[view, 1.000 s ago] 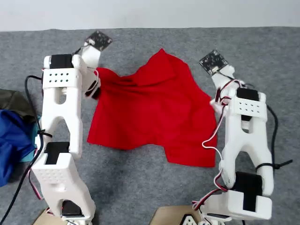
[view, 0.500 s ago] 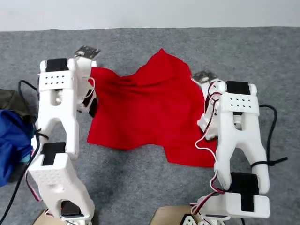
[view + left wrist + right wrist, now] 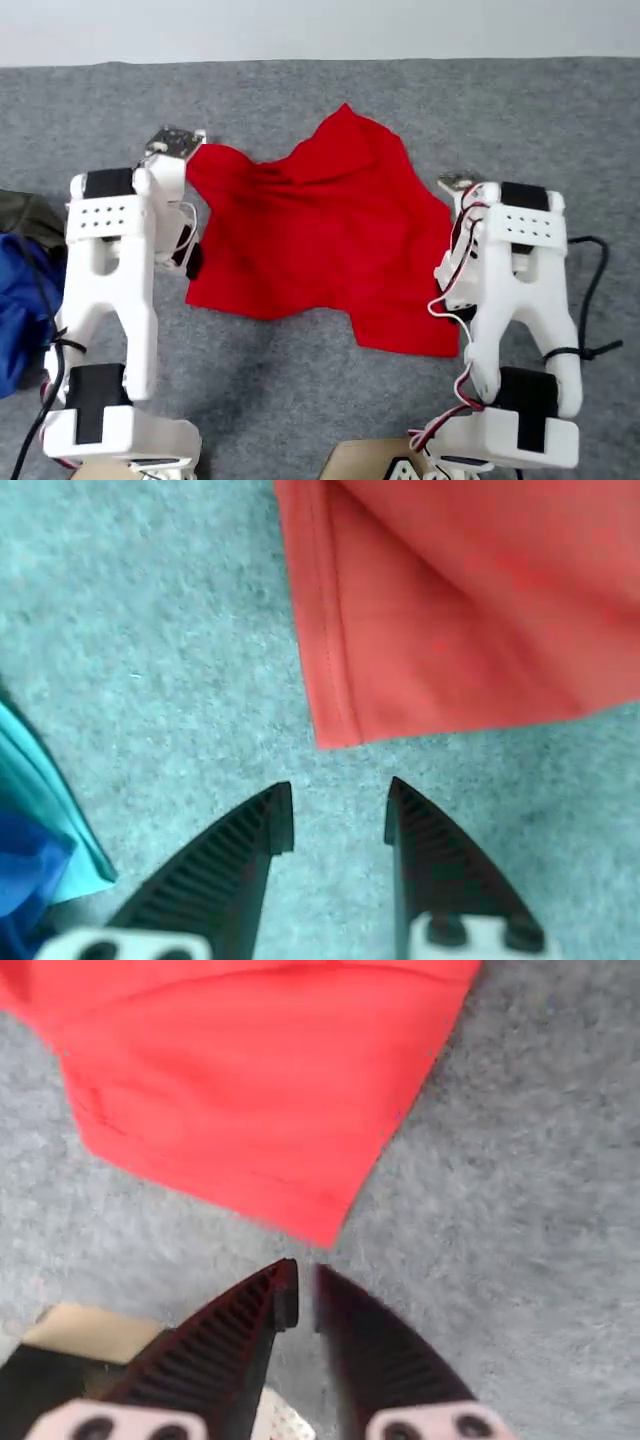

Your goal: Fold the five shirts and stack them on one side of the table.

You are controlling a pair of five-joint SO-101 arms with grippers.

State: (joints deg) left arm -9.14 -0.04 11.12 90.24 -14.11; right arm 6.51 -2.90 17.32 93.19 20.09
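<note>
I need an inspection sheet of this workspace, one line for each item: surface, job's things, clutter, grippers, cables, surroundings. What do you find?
Surface: grey carpet, lying flat.
Job's things: red shirt spread out and rumpled between the arms, not folded; blue shirt and dark green cloth heaped at the left edge; teal cloth beside the blue one.
Clutter: cardboard piece at the near edge.
Grippers: left gripper open, over the carpet just short of a corner of the red shirt; right gripper nearly shut, empty, just short of another corner.
Cables: black cable looping beside the right arm; red and white wires on that arm.
Surroundings: pale wall beyond the far edge.
</note>
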